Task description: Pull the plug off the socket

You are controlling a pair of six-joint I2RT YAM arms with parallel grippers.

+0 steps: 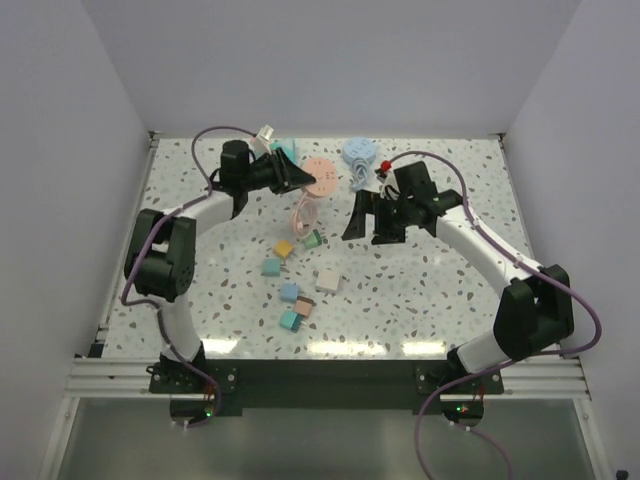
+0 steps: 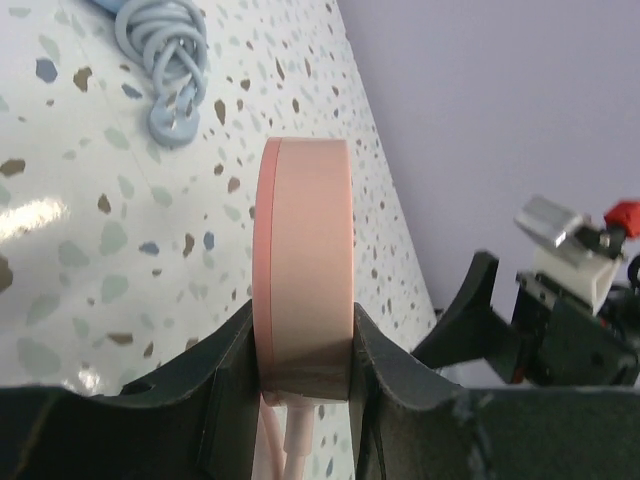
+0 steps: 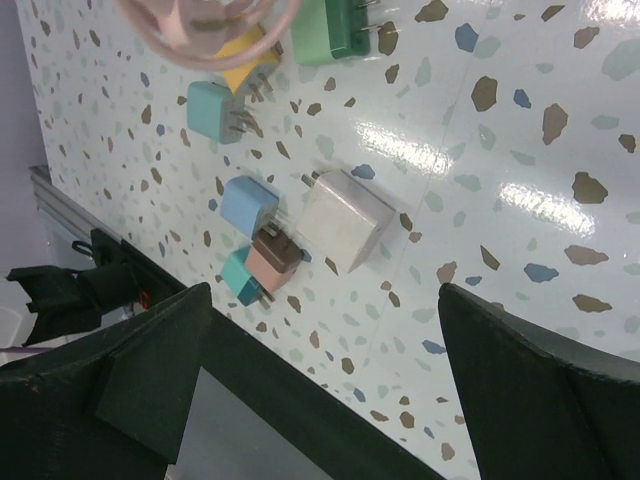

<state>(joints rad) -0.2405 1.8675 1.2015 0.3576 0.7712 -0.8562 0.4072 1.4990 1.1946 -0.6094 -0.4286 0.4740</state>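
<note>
We see the speckled table. Our left gripper is clamped on the pink disc, held on edge at the table's far middle. The disc's cable trails toward us. Our right gripper has its fingers wide apart, holding nothing, near the small loose plugs.
</note>
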